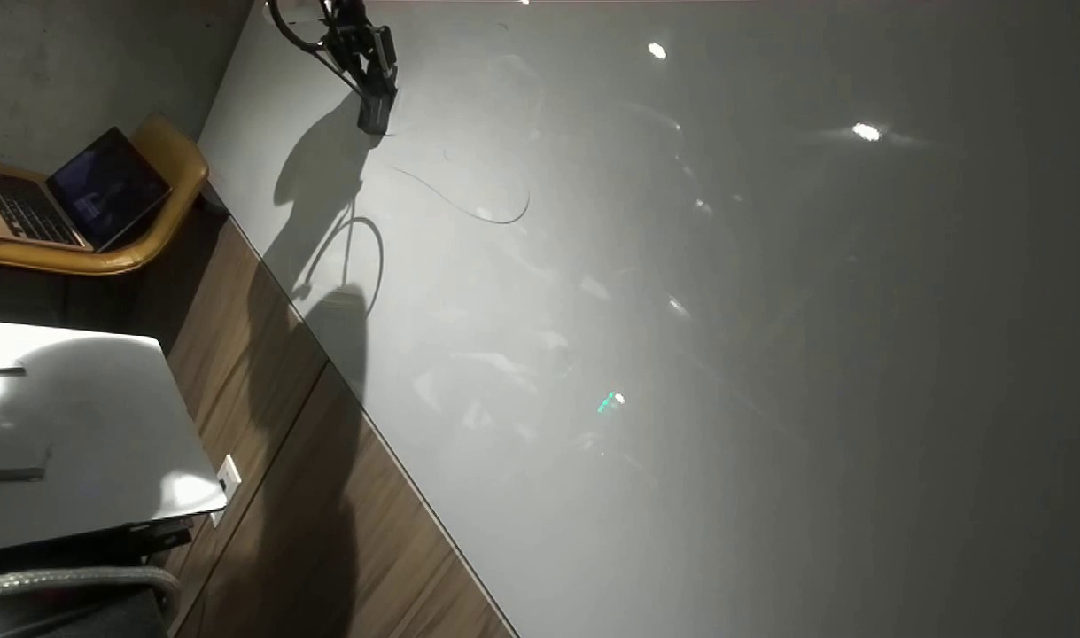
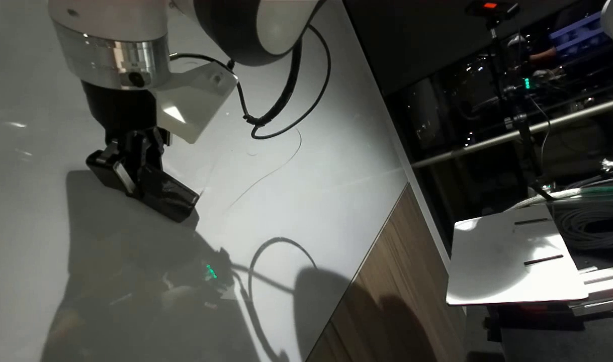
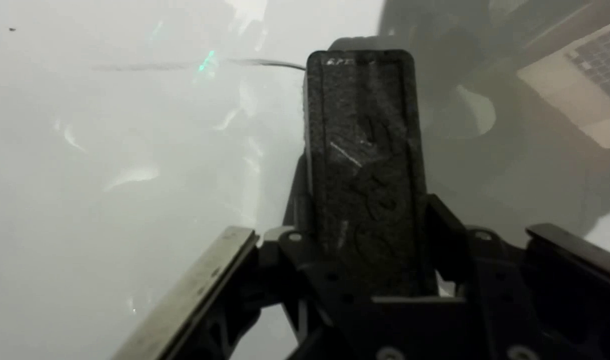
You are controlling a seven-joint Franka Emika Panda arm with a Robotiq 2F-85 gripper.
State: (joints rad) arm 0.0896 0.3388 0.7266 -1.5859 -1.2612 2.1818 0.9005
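The black robotic claw [image 3: 367, 220] is closed on one black, oblong block [image 3: 362, 145], the reference item for all locations below. The grip bears on the block's long sides, presumably so that the far end projects unobstructed. The block is positioned at the glossy white board [image 1: 770, 532]; contact between the two cannot be confirmed. Looped black cabling [image 2: 292, 78] hangs above and to the right of the block in an exterior view, its slack likely provided for wrist rotation.

Marks beside the block: one long, thin, dark curve [image 1: 501, 222], apart from it, and one small hook-shaped stroke [image 2: 252, 154]. In the wrist view, one smeared grey line [image 3: 149, 67] runs up to the block's edge.

Well apart from the block: one open laptop with pinkish base and dark screen [image 1: 105, 190], on one mustard-yellow chair [image 1: 188, 164], presumably serving as a stand.
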